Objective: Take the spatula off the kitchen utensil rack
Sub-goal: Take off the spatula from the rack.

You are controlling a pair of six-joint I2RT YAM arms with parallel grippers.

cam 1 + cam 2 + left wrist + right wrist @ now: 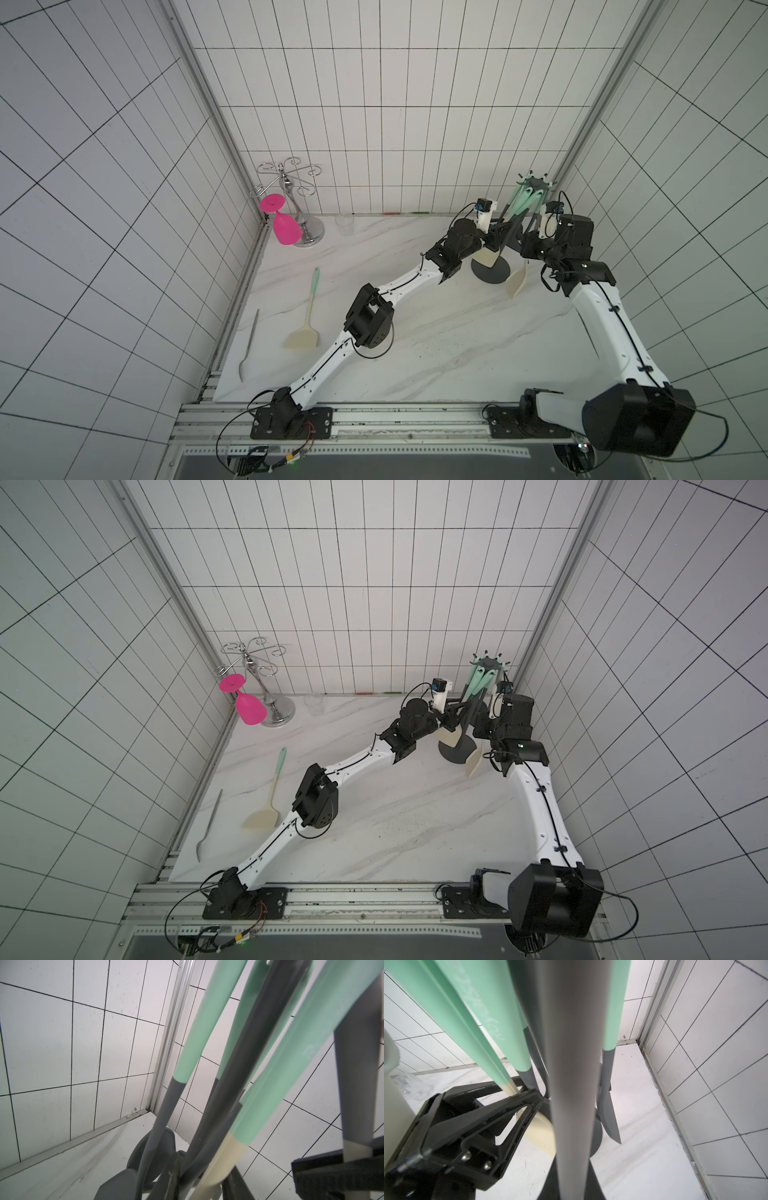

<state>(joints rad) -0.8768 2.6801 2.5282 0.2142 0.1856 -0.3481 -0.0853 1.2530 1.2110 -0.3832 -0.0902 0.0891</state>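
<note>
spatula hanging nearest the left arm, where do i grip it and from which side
Best take the spatula by its cream neck, just under the mint handle, coming in level from the left arm's side. It hangs down beside the kitchen utensil rack's pole, with other handles crowding higher up; the neck is narrow and open on that side.

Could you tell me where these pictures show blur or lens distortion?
In both top views the wall tiles look bowed, a wide-lens effect, though the lying spatula is sharp; in the left wrist view the near mint handles are soft; in the right wrist view the held utensil's handle is a blurred grey band.
</note>
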